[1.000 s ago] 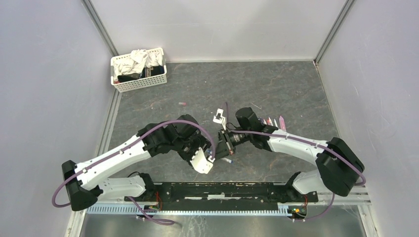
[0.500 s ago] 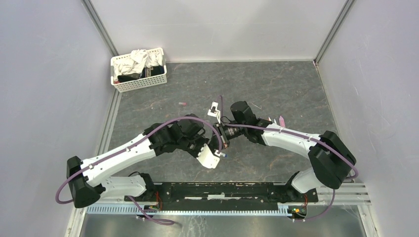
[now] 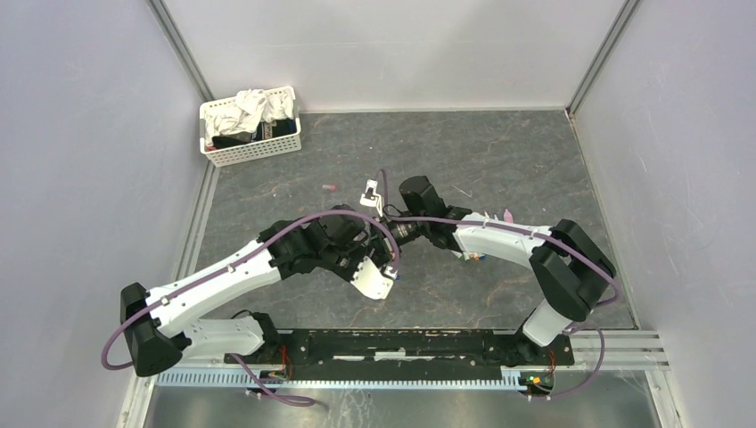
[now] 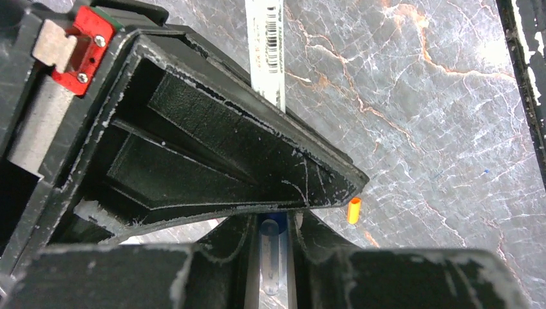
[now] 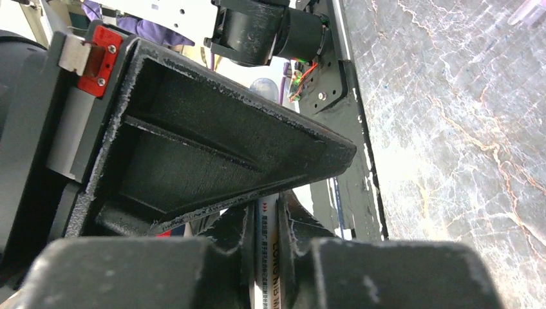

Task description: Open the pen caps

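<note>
My left gripper (image 4: 273, 222) is shut on a translucent pen cap (image 4: 272, 254) with a blue end. The white pen barrel (image 4: 266, 51) runs on beyond its fingers. My right gripper (image 5: 267, 212) is shut on that same white printed barrel (image 5: 265, 257). In the top view the left gripper (image 3: 389, 267) and the right gripper (image 3: 393, 251) meet tip to tip near the table's middle. An orange cap (image 4: 353, 210) lies loose on the table beside the left fingers. A small reddish cap (image 3: 329, 188) lies farther back.
A white basket (image 3: 252, 152) with crumpled cloth stands at the back left. A few pens and caps (image 3: 472, 256) lie under the right forearm, and a pink one (image 3: 508, 215) lies behind it. Grey walls close in three sides.
The left gripper has closed on the cap end of the pen held by the right gripper. The right gripper has shifted a little left and farther back, joined to the left one at the pen.
</note>
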Robot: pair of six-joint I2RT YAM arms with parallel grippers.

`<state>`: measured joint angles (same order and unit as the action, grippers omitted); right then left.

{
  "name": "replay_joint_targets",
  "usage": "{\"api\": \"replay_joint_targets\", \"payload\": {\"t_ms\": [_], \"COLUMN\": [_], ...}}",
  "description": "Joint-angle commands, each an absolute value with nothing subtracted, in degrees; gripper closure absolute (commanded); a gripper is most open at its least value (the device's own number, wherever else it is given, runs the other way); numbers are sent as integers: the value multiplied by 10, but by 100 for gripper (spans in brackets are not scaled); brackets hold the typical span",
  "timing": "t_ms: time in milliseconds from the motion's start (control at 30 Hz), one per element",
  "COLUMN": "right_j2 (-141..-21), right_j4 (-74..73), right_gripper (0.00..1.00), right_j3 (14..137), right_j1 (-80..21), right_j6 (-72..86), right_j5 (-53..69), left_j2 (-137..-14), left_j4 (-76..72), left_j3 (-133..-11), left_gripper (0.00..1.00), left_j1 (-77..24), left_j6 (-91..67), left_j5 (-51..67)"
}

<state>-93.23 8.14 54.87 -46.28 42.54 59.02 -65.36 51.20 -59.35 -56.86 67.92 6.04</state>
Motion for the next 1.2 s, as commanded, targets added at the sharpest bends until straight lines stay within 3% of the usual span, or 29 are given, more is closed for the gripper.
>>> {"api": "replay_joint_targets", "payload": {"t_ms": [0,600,667,700,733,800,833,900,1000,1167], "right_j2": [-954,-967,-958,-907,-798,-594,-587,-664,-663,-687], "right_j4": [169,18,-105,-182,-188,50,68,-163,-60,-36], "right_gripper": [98,100,100,100,100,100,100,100,100,100], "right_j3": [606,629,620,572,445,164,150,282,251,289], "right_j1": [-467,-464,-460,-461,-468,-438,-420,-416,-419,-420], "right_j6": [464,332,255,211,209,412,422,237,300,289], "right_j5": [548,519,500,486,461,447,482,464,490,507], "left_j2": [-652,-658,-656,-646,-631,-623,-626,-618,-672,-665], "left_j4": [477,482,509,533,547,572,598,474,535,569], "left_j3": [-618,-619,-625,-627,-620,-584,-586,-577,-650,-665], "left_gripper": [98,98,98,98,98,98,98,98,98,97], "left_j1": [-582,-581,-571,-518,-394,-109,-113,-305,-384,-432], "left_j6": [665,702,734,777,852,1100,1130,934,844,836], "left_j5": [129,126,90,68,74,166,168,59,46,69]}}
